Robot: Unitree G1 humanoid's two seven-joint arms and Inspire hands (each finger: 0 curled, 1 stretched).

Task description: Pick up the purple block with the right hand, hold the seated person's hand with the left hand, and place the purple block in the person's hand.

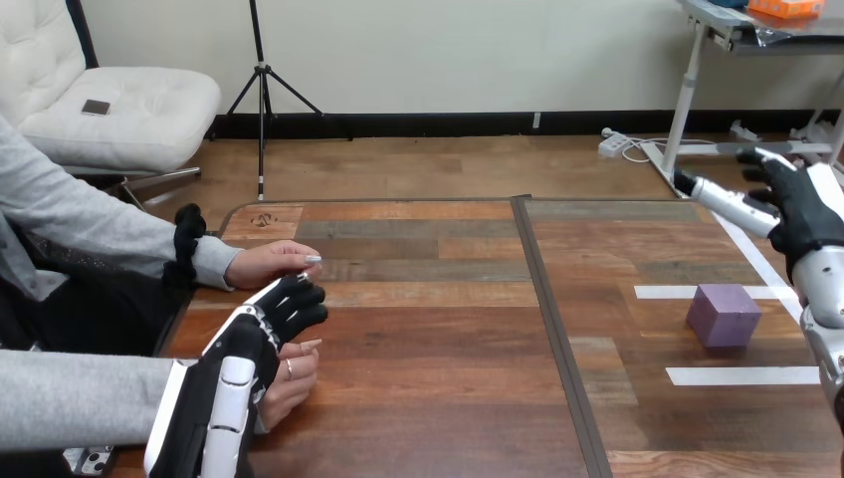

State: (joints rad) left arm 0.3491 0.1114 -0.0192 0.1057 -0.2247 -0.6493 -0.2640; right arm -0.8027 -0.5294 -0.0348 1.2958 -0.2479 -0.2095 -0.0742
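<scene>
The purple block sits on the table's right part, between two white tape strips. My right hand hangs open in the air above and behind the block, at the right edge, clear of it. My left hand is at the lower left, its fingers relaxed and slightly bent, with nothing in them. The person's far hand rests on the table just beyond those fingers. The person's near hand lies right beside my left palm, partly hidden by it. I see no finger curled round either hand.
White tape strips mark the table's right part. A dark seam runs front to back down the wooden table's middle. The person's grey sleeves come in from the left edge.
</scene>
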